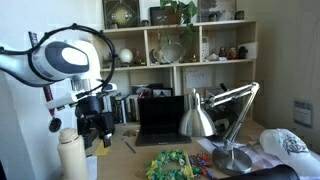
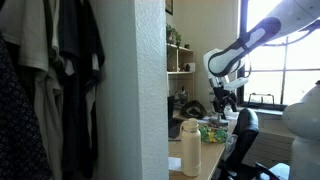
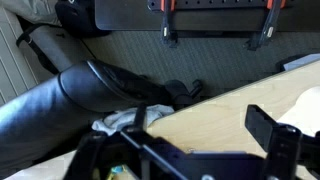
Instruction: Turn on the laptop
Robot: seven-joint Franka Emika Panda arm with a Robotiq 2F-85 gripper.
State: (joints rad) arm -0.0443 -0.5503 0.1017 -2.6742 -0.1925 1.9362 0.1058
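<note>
The black laptop (image 1: 160, 118) stands open on the wooden desk in front of the shelves, and its screen is dark. My gripper (image 1: 97, 136) hangs above the desk's end, off to the side of the laptop and apart from it. It also shows in an exterior view (image 2: 223, 102). In the wrist view the gripper (image 3: 200, 126) is open with nothing between its fingers. Below it lie the pale desk corner (image 3: 230, 100) and the floor. The laptop is out of the wrist view but I can make it out beside the arm in an exterior view.
A silver desk lamp (image 1: 212, 116) stands beside the laptop. A white bottle (image 1: 72, 155) stands near the gripper, also in an exterior view (image 2: 190, 146). Colourful items (image 1: 170, 165) lie at the desk's front. A black chair (image 3: 70, 95) sits below the desk edge.
</note>
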